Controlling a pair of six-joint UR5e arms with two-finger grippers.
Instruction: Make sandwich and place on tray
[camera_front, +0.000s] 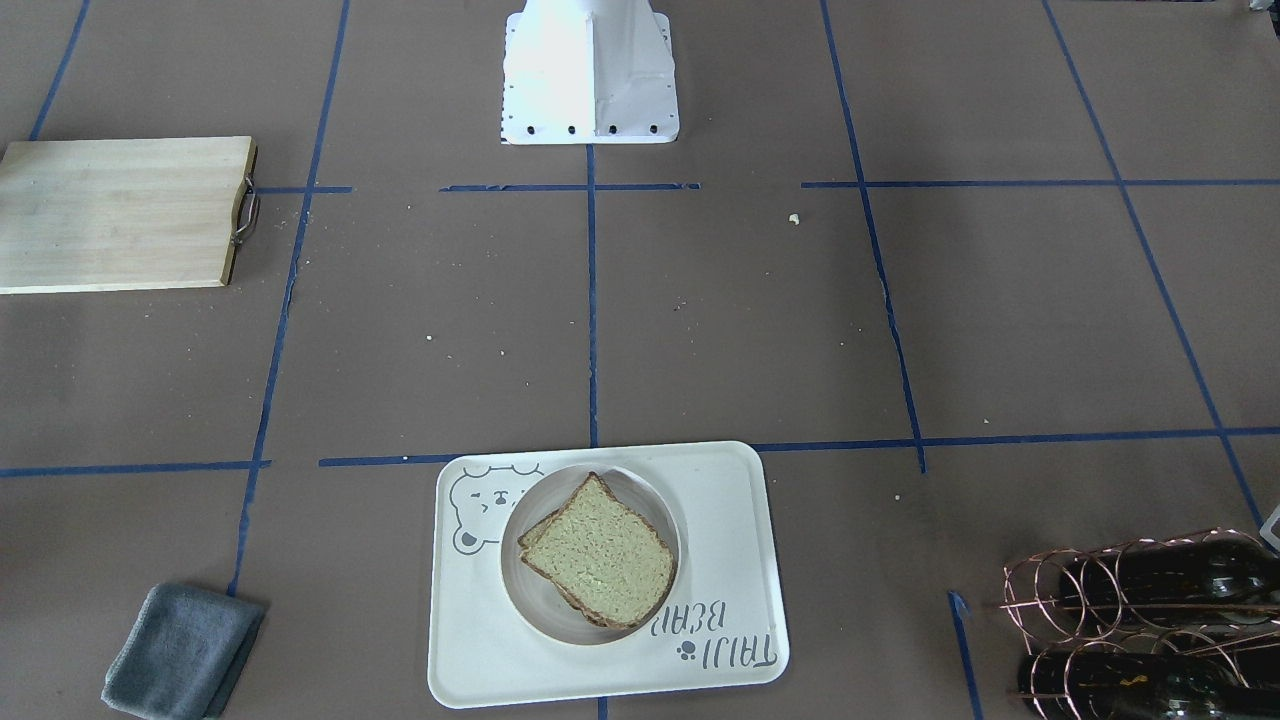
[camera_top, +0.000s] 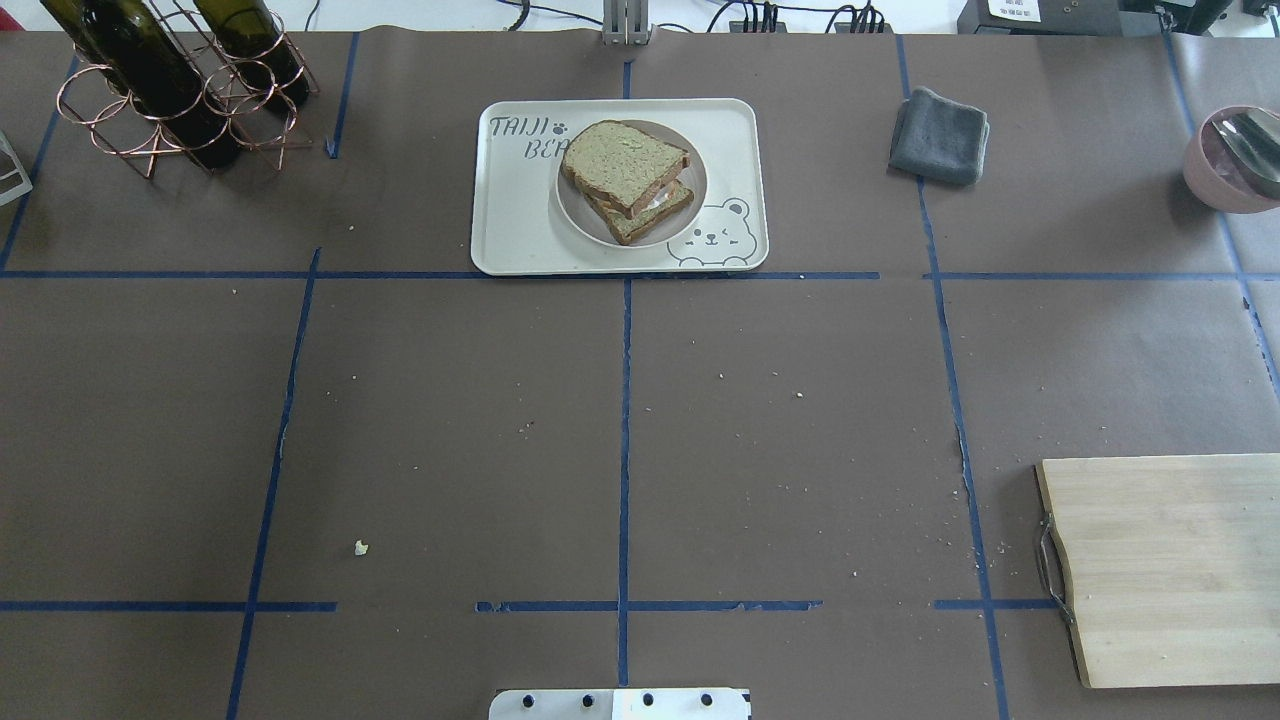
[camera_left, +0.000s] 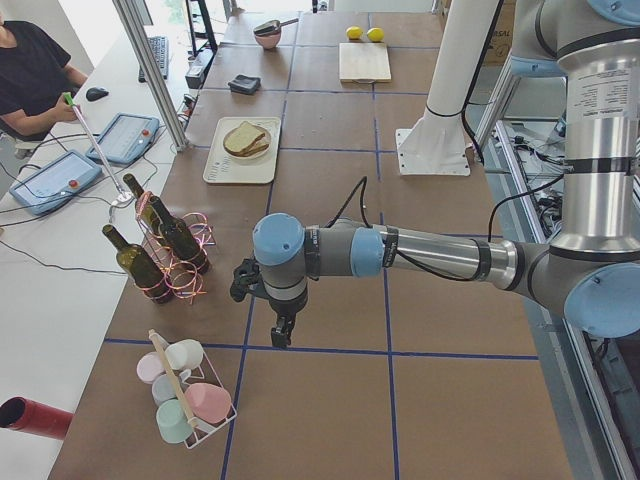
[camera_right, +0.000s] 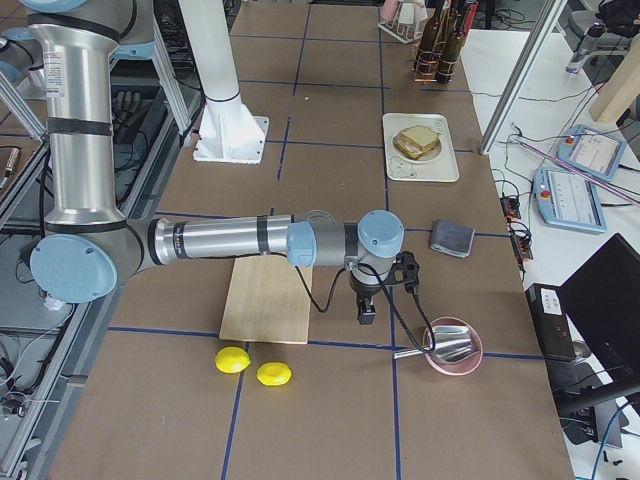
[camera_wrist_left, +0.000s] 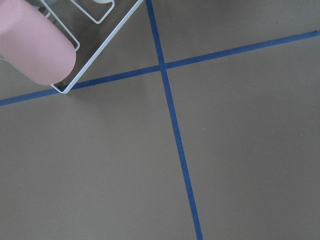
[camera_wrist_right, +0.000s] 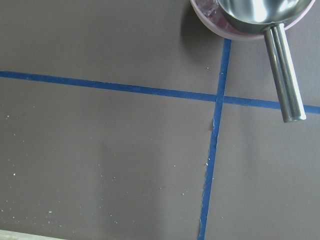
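Observation:
The sandwich, two tan bread slices with dark crust stacked askew, lies on a small round white plate. The plate stands on the cream tray with the bear drawing, at the far middle of the table. A sliver of white shows between the slices; the egg is otherwise hidden. The sandwich and tray also show in the front view. My left gripper hangs over bare table far from the tray. My right gripper hangs beside the cutting board. I cannot tell whether either is open or shut.
A wooden cutting board lies at the near right. A grey cloth lies right of the tray. A copper wine rack with bottles stands far left. A pink bowl with a steel ladle sits far right. Two lemons lie by the board.

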